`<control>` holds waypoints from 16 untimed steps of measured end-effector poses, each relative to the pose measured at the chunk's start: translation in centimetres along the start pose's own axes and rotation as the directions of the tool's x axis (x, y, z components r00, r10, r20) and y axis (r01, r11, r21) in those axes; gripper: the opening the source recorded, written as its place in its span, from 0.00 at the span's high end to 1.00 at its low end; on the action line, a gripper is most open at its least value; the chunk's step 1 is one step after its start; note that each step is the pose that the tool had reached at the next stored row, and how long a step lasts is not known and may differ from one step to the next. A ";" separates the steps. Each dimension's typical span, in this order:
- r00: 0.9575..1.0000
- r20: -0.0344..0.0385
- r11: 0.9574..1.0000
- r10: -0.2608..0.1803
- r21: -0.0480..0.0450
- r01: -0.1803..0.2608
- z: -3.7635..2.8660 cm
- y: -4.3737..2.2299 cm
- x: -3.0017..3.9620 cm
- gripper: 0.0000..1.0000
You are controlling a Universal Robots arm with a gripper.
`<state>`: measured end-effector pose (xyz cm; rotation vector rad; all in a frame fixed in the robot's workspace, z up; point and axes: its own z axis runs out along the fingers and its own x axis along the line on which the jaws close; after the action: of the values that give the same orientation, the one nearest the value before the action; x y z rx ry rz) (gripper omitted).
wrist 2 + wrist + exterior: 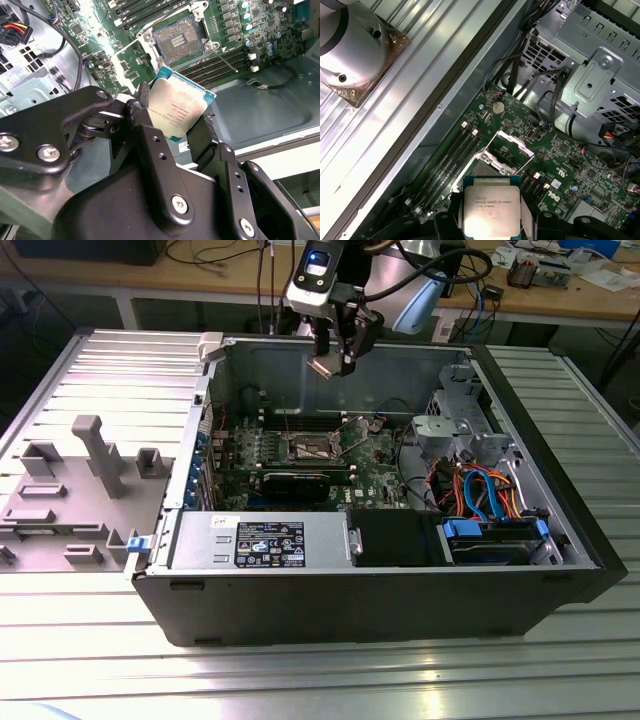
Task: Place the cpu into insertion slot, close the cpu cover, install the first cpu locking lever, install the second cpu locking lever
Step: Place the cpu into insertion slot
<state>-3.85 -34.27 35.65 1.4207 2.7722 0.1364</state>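
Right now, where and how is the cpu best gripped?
By two opposite edges, coming in square to its flat face, as the gripper does: the cpu is thin, flat and square, so a side pinch leaves both faces clear.

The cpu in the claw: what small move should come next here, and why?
Probably ease the claw down toward the insertion slot, squaring the chip to it on the way. The cpu is clamped in the claw and hangs well above the green board, not yet over the slot. The slot lies bare, with the cpu cover raised, so nothing seems to block the way.
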 end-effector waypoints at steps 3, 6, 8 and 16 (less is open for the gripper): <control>1.000 0.000 1.000 0.005 0.000 -0.005 0.00 0.00 0.00 0.46; 1.000 0.001 1.000 0.006 0.000 -0.006 0.00 0.00 0.00 0.46; 1.000 0.001 1.000 0.006 0.000 -0.006 0.00 0.00 0.00 0.46; 1.000 0.002 1.000 0.017 0.000 -0.017 0.00 0.00 0.00 0.46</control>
<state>-3.86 -34.27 35.65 1.4444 2.7591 0.1359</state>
